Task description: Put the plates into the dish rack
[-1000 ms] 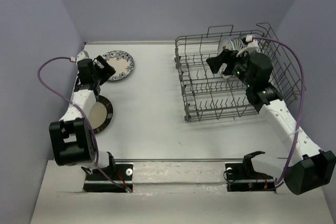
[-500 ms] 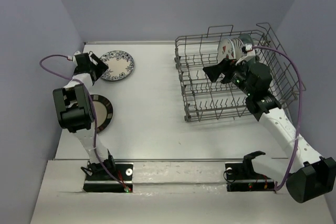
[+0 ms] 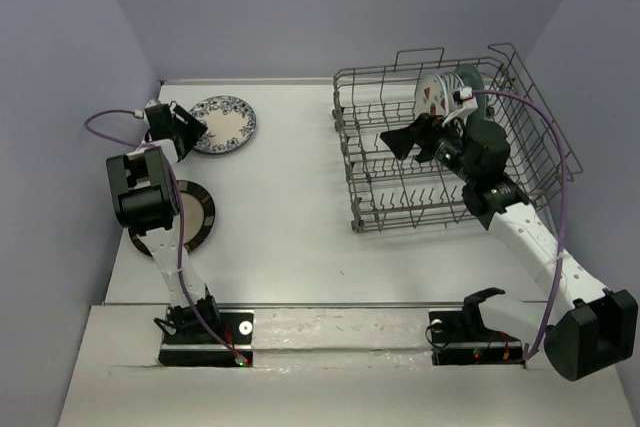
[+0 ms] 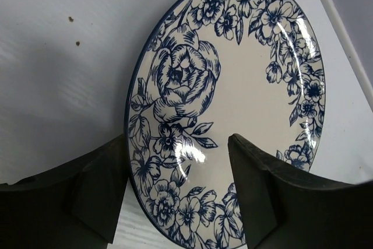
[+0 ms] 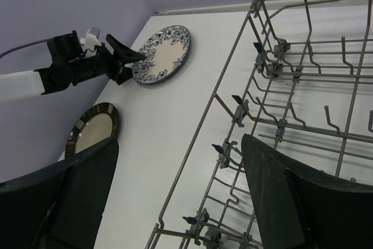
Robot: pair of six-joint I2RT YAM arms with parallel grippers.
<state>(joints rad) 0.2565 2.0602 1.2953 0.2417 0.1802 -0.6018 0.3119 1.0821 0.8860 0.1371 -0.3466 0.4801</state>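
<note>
Plate (image 4: pixel 239 86), glossy white, dark-blue flowers and leaves, thin blue rim

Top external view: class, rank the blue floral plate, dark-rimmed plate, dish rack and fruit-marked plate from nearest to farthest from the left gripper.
1. The blue floral plate, right at the left gripper, far left.
2. The dark-rimmed plate, left side, lower in view.
3. The dish rack, across on the right.
4. The fruit-marked plate, inside the rack's far end.
</note>
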